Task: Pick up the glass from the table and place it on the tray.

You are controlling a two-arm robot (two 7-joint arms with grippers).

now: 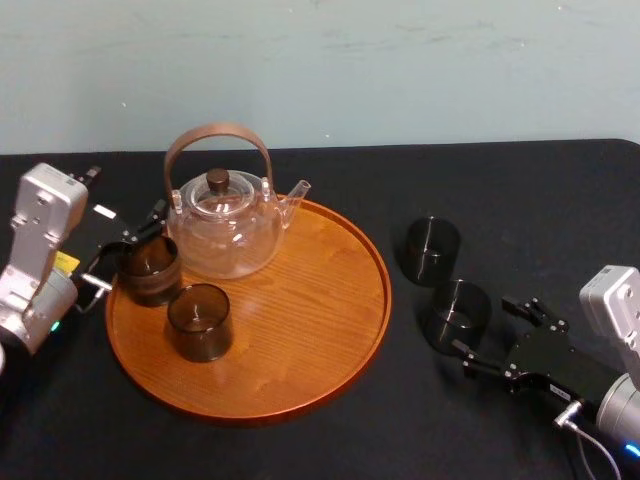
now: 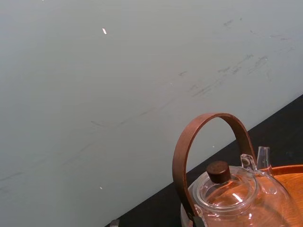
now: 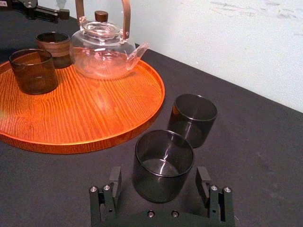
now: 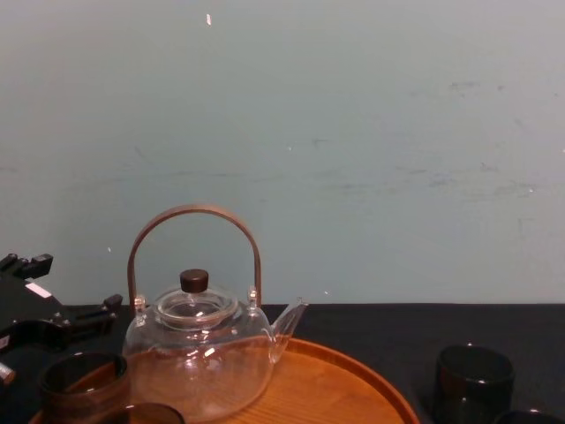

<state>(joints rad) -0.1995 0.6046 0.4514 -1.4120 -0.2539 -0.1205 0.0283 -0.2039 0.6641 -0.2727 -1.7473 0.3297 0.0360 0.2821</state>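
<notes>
Sticker: the yellow sticker [image 1: 65,262] on your left arm is too small to read.
Left gripper [image 1: 130,248]: at the tray's [image 1: 300,300] 9 o'clock rim, by a brown glass [image 1: 150,270]; it is fully open.
Tray load: teapot [image 1: 225,225] at 11 o'clock, second glass [image 1: 199,321] at 8 o'clock.
Task glass [image 3: 163,165]: on the surface [image 1: 500,200] off the tray's 3 o'clock, just beside a far glass [image 3: 193,118].
Right gripper [image 3: 159,177]: your fingers [image 3: 114,182] are spread wide on either side of the task glass, not clamped on it.
</notes>
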